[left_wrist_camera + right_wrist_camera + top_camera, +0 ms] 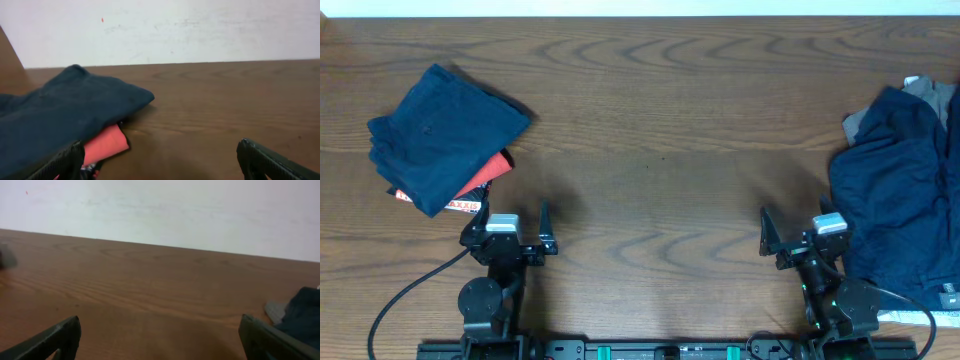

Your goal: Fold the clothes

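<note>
Clothes [895,190] lie crumpled, soft navy; left claw [507,215] and right claw [795,216] gape empty

Your left gripper [507,222] jaws spread wide, holding nothing, your right gripper [796,230] likewise, both arms folded back

Overhead looks straight down on the whole table [650,150]. Both wrist cams sit low behind their jaws, facing the far wall [175,210]; left shares overhead's navy pile [60,120].
</note>
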Robot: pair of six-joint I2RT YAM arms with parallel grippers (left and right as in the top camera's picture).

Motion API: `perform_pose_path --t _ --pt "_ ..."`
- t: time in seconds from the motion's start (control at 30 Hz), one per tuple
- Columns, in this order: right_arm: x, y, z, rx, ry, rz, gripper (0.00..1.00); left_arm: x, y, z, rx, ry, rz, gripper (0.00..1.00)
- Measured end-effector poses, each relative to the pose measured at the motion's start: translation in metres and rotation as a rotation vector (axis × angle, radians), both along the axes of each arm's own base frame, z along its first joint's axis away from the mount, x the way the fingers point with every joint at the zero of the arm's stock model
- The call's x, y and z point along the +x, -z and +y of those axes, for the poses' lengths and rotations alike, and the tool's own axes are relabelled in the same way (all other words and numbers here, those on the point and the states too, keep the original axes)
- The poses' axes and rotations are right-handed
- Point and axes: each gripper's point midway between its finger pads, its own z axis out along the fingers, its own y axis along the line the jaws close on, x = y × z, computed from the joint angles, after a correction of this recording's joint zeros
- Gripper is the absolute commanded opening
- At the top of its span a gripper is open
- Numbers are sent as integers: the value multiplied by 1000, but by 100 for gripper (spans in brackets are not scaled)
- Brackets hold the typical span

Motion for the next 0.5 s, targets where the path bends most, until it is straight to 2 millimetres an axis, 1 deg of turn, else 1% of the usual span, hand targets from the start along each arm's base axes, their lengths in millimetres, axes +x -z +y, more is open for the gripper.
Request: perform_pose_path --t 0.13,0.23,0.4,0.43,0.5 --pt "-1 6 -6 3 36 62 99 0 1 -4 -82 13 10 98" --pt "-2 11 -12 -6 68 138 99 0 10 -7 -134 26 65 98" --pt "3 0 -16 -25 102 254 99 -4 36 -13 -181 35 252 98" --pt "5 -1 -17 -30 106 280 99 -4 37 -13 -187 34 293 98" --pt "10 -4 -18 -43 114 350 99 -4 34 -14 -197 29 357 98"
